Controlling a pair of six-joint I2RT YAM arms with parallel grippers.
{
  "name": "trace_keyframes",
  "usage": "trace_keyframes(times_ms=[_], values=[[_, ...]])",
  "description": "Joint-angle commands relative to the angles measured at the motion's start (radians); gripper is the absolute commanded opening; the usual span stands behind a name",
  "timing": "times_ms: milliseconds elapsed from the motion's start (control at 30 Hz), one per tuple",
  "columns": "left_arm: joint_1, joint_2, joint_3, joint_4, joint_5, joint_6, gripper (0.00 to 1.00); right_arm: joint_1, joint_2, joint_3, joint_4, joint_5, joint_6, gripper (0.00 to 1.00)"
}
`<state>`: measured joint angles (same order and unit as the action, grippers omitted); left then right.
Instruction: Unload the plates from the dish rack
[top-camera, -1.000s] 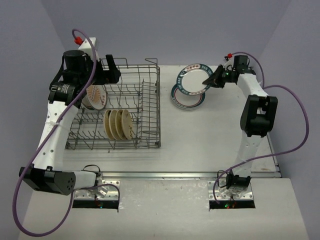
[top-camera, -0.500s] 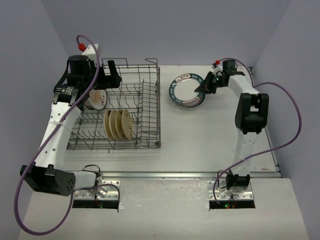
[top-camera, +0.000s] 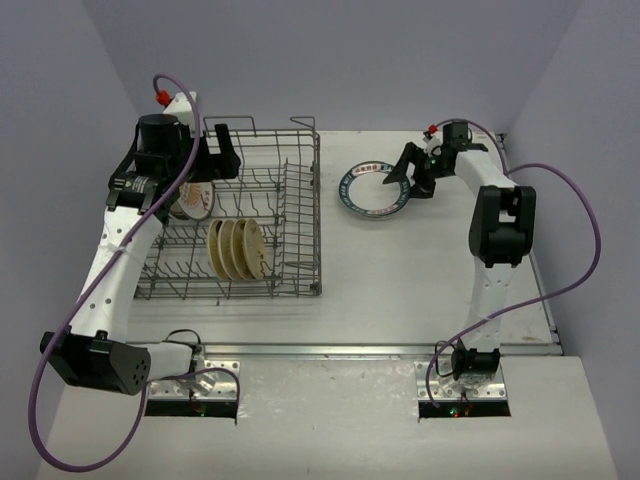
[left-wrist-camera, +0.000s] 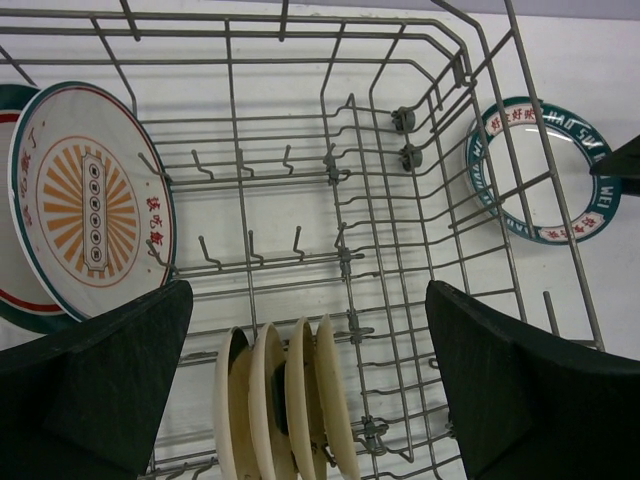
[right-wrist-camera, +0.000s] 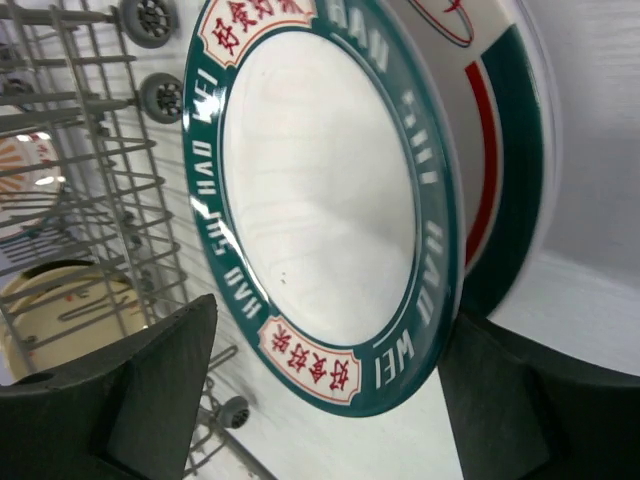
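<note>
Right gripper (top-camera: 410, 172), jaws now spread, has laid another green-rimmed plate (top-camera: 373, 188) right of the dish rack (top-camera: 303, 215); open-jawed left gripper (top-camera: 222, 150) overhangs the sunburst plate (left-wrist-camera: 92, 200).

Not much else around me tbh: a white table (top-camera: 420, 270) is sitting under everything, with a thin metal strip (top-camera: 330, 350) running along its near edge. Pale bluish-purple walls (top-camera: 330, 60) are boxing it in at the back and on both sides, and a lighter ledge (top-camera: 330, 430) is sticking out in front.
</note>
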<state>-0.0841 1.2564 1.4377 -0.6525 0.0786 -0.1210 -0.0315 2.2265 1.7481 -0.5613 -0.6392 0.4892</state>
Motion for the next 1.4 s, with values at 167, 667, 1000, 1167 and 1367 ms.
trace_keyframes(times_ms=[167, 667, 1000, 1167, 1367], values=[[0.008, -0.005, 0.044, 0.047, -0.369, 0.026, 1.0, 0.065, -0.138, 0.152, -0.124, 0.498, -0.281, 0.98], [0.059, 0.226, 0.107, -0.117, -0.519, -0.017, 0.7, 0.125, -0.393, -0.033, -0.008, 0.645, -0.407, 0.99], [0.114, 0.343, 0.129, -0.114, -0.551, -0.047, 0.67, 0.13, -0.482, -0.112, -0.003, 0.572, -0.368, 0.99], [0.129, 0.4, 0.121, -0.076, -0.512, -0.03, 0.62, 0.13, -0.5, -0.125, -0.003, 0.545, -0.356, 0.99], [0.134, 0.429, 0.11, -0.005, -0.506, -0.006, 0.48, 0.13, -0.515, -0.152, 0.01, 0.539, -0.357, 0.99]])
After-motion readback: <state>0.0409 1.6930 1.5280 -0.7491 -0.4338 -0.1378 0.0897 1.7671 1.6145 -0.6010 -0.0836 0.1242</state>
